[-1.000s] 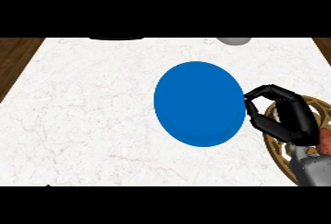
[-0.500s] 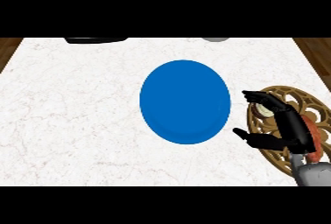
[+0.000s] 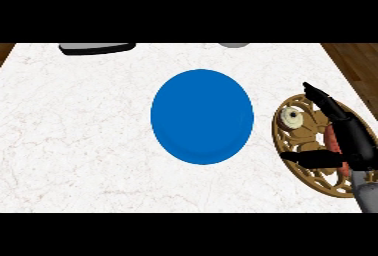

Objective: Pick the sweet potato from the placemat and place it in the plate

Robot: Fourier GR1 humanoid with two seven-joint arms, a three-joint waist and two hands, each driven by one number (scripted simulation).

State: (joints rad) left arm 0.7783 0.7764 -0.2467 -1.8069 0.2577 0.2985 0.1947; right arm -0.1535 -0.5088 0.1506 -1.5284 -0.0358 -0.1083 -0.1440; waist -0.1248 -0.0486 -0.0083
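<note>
While the right hand (image 3: 353, 137) hangs over the gold placemat (image 3: 282, 140) at the tabletop's (image 3: 74, 125) right side, fingers (image 3: 325, 102) straight and thumb (image 3: 310, 157) spread wide, holding nothing, the sweet potato (image 3: 331, 139) lies just beneath, so the grasp seems pending: curl round it, lift, carry left to the blue plate (image 3: 201, 116).

The plate (image 3: 201, 116) is plain solid blue. The desk (image 3: 74, 130) is white marble with faint grey-brown veins. The placemat (image 3: 310, 177) is golden-brown openwork scrolls. The sweet potato (image 3: 331, 140) shows reddish-orange beside the black right hand (image 3: 354, 140).
</note>
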